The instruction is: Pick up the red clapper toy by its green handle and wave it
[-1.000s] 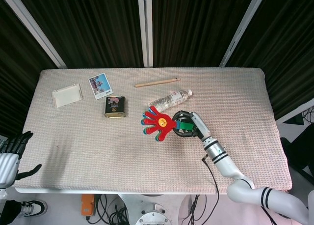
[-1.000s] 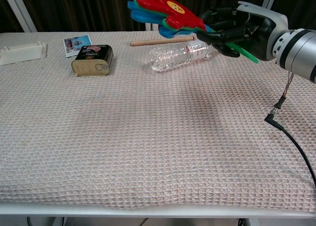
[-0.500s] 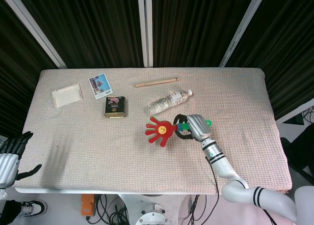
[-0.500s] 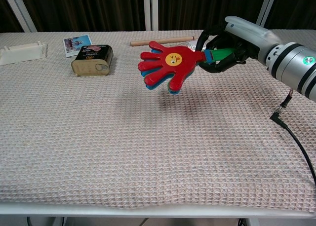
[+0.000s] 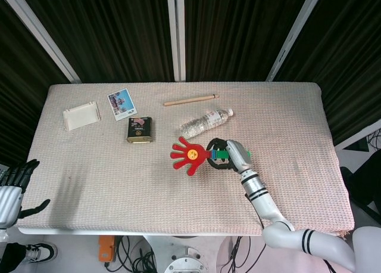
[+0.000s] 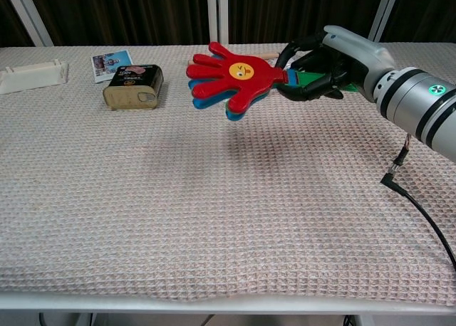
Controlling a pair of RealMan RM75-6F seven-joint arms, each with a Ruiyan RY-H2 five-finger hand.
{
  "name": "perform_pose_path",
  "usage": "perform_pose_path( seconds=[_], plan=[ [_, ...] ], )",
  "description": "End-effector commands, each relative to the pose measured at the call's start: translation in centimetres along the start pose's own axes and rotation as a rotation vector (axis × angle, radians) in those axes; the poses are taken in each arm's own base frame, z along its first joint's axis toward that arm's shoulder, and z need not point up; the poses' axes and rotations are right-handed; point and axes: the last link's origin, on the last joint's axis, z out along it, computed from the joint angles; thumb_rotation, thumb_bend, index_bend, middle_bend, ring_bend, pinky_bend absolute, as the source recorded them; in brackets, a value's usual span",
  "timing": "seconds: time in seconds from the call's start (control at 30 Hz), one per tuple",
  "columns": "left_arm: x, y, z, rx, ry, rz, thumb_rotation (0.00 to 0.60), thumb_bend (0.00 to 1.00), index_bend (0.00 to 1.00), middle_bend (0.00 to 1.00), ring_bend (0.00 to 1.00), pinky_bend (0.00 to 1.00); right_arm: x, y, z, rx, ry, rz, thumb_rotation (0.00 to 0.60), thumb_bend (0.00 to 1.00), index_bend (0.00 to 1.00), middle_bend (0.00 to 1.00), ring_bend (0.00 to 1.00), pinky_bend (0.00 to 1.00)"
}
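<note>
The red hand-shaped clapper toy (image 5: pixel 189 155) (image 6: pixel 231 79) hangs in the air above the middle of the table, its palm with a yellow face turned up and towards the left. My right hand (image 5: pixel 229 154) (image 6: pixel 324 61) grips its green handle (image 5: pixel 222 155) (image 6: pixel 317 80); the dark fingers wrap around it. Blue and green layers show beneath the red one. My left hand (image 5: pixel 13 186) sits off the table's front left corner, fingers apart, holding nothing.
A clear plastic bottle (image 5: pixel 205 122) lies just behind the toy, with a wooden stick (image 5: pixel 190 99) further back. A dark tin (image 5: pixel 139 130) (image 6: pixel 133 86), a photo card (image 5: pixel 121 104) (image 6: pixel 112 64) and a white tray (image 5: pixel 81 115) (image 6: pixel 32 77) lie at the left. A black cable (image 6: pixel 420 205) trails from my right arm.
The clapper swung down from high over the bottle to low above the cloth, then rose again and shifted slightly left. My right hand kept hold of the handle. The left hand stayed still.
</note>
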Motion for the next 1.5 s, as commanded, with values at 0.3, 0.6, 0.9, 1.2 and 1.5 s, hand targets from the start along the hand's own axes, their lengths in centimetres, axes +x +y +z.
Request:
perform_pose_path(
  seconds=[0.3,0.6,0.9,1.2,1.5],
  plan=[
    [0.0,-0.2,-0.1,0.004,0.000,-0.001,0.600,0.16,0.03,0.06,0.00,0.04,-3.8,1.0,1.4,-0.074,0.009,0.112,0.600,0.43,0.85,0.77,0.72,0.92],
    [0.1,-0.5,-0.3,0.015,0.001,-0.005,0.600,0.16,0.03,0.06,0.00,0.04,-6.1,0.4,2.4,-0.045,-0.075,-0.009,0.600,0.20,0.53,0.52,0.40,0.68],
    [0.2,-0.7,-0.6,0.019,0.009,-0.008,0.600,0.16,0.03,0.06,0.00,0.04,-4.9,-0.1,1.8,0.004,-0.064,-0.086,0.600,0.00,0.00,0.00,0.00,0.00],
    [0.2,-0.6,-0.5,0.018,0.013,-0.002,0.600,0.16,0.03,0.06,0.00,0.04,3.1,0.0,-3.8,0.120,0.093,-0.386,0.600,0.02,0.00,0.00,0.00,0.00],
    [0.1,-0.3,0.3,0.031,0.029,0.036,0.600,0.16,0.03,0.06,0.00,0.04,10.3,5.6,-18.0,-0.260,0.221,-0.939,0.600,0.04,0.00,0.00,0.00,0.00]
  ],
)
